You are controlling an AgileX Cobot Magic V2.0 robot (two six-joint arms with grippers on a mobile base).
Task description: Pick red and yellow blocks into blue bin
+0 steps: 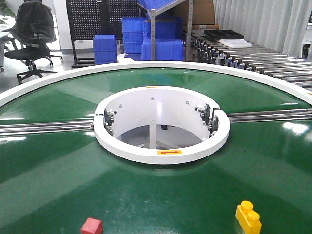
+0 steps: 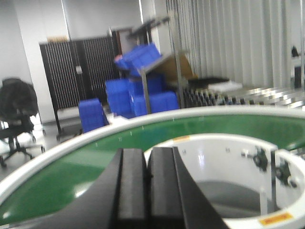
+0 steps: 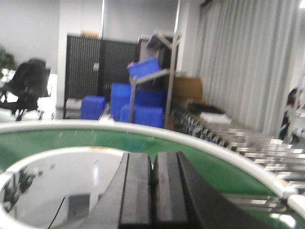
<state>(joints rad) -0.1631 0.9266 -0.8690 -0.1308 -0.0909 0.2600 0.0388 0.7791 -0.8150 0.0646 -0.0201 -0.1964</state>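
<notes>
A small red cube (image 1: 91, 226) sits on the green belt at the bottom edge of the front view, left of centre. A yellow brick with two studs (image 1: 248, 217) lies at the bottom right of that view. The blue bin is out of view. My left gripper (image 2: 147, 157) is shut with nothing between its black pads, held above the green belt near the white ring. My right gripper (image 3: 153, 162) is likewise shut and empty. Neither gripper appears in the front view, and neither wrist view shows a block.
A round green conveyor (image 1: 156, 195) with a white outer rim surrounds a white central ring (image 1: 161, 124) with an open hole. Metal rails cross the belt. Stacked blue crates (image 1: 146, 36), a roller conveyor (image 1: 263, 58) and an office chair (image 1: 31, 39) stand behind.
</notes>
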